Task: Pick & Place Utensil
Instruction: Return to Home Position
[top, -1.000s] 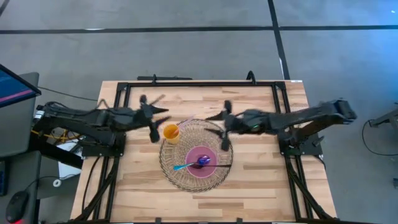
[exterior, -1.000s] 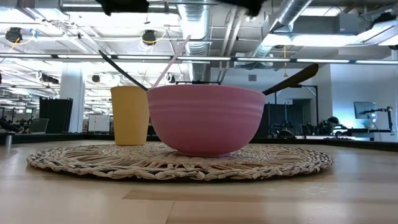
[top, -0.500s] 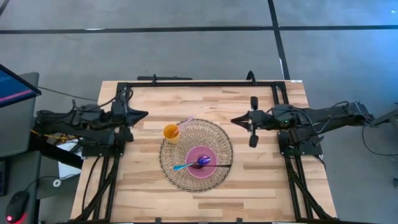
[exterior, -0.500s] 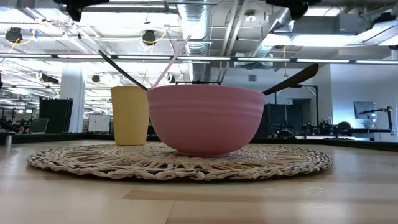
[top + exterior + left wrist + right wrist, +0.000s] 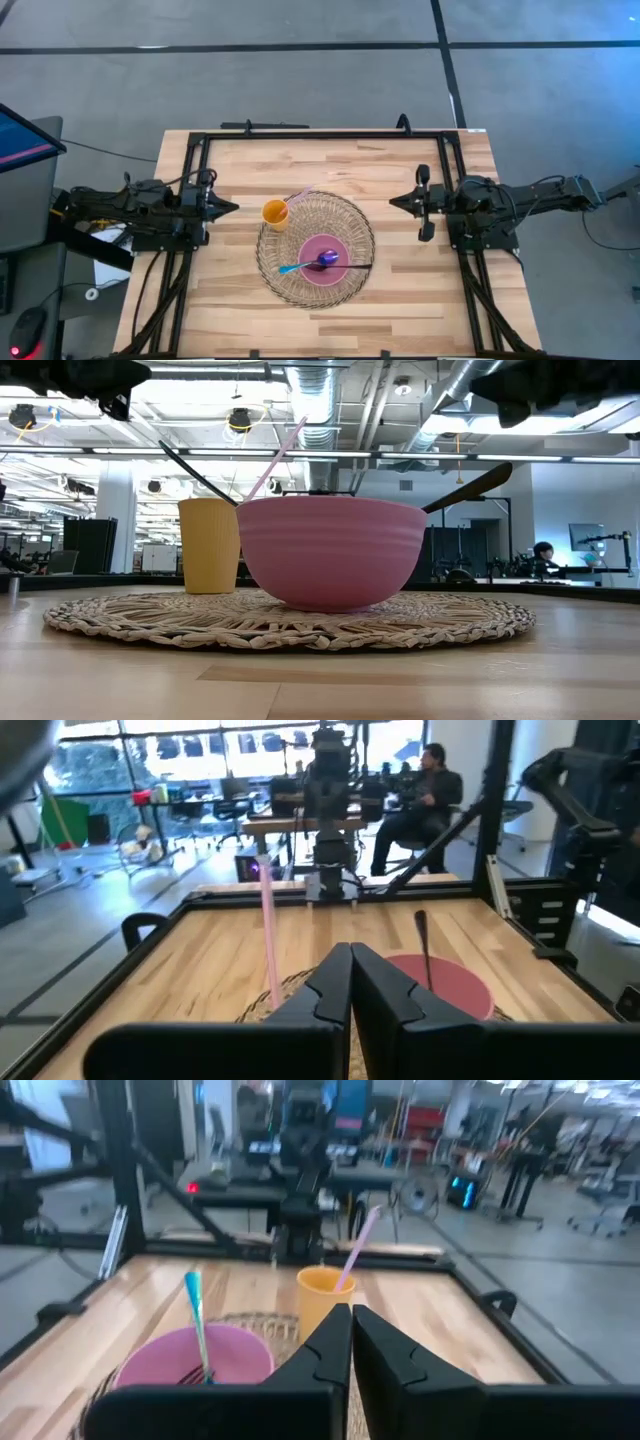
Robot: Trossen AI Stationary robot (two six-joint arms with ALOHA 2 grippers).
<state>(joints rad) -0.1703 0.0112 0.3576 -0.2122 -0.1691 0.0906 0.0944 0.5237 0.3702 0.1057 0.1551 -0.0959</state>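
Note:
A yellow cup (image 5: 275,213) stands on the left part of a round woven mat (image 5: 345,215) and holds a pink utensil (image 5: 358,1245) that leans out over its rim. A pink bowl (image 5: 322,258) sits on the middle of the mat. A blue utensil (image 5: 293,267) and a dark utensil (image 5: 358,266) rest in it, their handles over the rim. My left gripper (image 5: 232,208) hangs shut left of the mat, pointing at the cup. My right gripper (image 5: 393,203) hangs shut right of the mat. Both hold nothing.
A black frame (image 5: 320,134) runs along the table's far edge and down both sides by the arm bases. Bare wood lies between each gripper and the mat and along the near edge. People sit at desks in the room beyond the table.
Both grippers have drawn back from over the mat, the left toward the table's left edge and the right toward its right edge, and both have shut on nothing. The cup, the bowl and the utensils have stayed where they were.

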